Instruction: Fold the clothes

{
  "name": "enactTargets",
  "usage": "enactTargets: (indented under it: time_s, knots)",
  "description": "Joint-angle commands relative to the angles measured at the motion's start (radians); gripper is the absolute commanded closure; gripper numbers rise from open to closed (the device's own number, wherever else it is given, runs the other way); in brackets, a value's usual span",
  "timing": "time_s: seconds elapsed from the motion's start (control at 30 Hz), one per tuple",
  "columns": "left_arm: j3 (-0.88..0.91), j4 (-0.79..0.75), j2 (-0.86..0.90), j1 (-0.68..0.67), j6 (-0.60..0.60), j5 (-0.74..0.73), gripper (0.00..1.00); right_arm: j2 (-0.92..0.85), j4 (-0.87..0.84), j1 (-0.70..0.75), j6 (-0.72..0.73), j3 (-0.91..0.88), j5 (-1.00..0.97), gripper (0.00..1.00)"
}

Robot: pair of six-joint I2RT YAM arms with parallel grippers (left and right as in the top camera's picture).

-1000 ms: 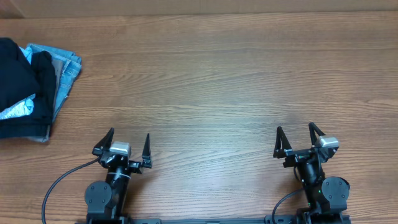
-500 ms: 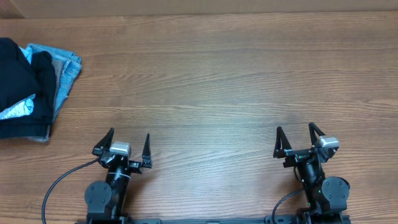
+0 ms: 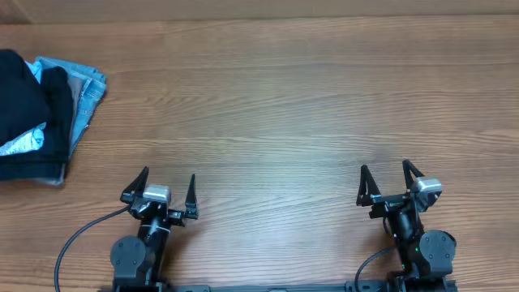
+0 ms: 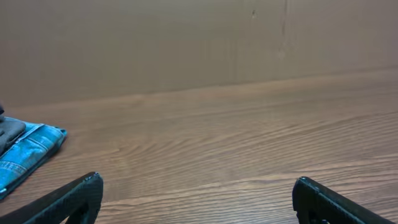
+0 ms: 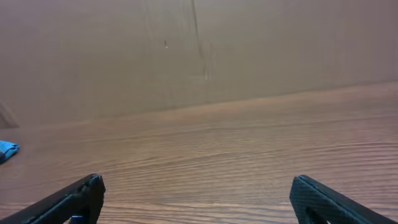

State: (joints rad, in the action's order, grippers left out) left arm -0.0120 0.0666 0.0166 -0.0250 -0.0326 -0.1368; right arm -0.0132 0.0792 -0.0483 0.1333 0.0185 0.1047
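The black garment [image 3: 28, 97] lies bunched at the far left edge of the overhead view, on top of a pile and partly cut off by the frame. No white tag shows on it. A dark edge of it shows at the far left of the left wrist view [image 4: 9, 129]. My left gripper [image 3: 169, 174] is open and empty near the table's front edge, far to the right of the garment; its jaws also show in the left wrist view [image 4: 198, 180]. My right gripper [image 3: 385, 167] is open and empty at the front right, as the right wrist view [image 5: 197, 180] shows.
A grey-blue denim piece [image 3: 87, 89] lies under the black garment and also shows in the left wrist view [image 4: 28, 152]. A light-blue piece [image 3: 20, 144] peeks out of the pile. The wooden table [image 3: 284, 97] ends at a brown wall [image 4: 186, 43] at the back.
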Motion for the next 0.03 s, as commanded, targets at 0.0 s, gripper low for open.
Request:
enactTargets:
  time_s: [0.0]
  knots:
    - [0.007, -0.001, -0.012, -0.001, -0.013, 0.017, 0.00, 0.009, -0.005, -0.004, -0.002, -0.010, 0.001, 0.00]
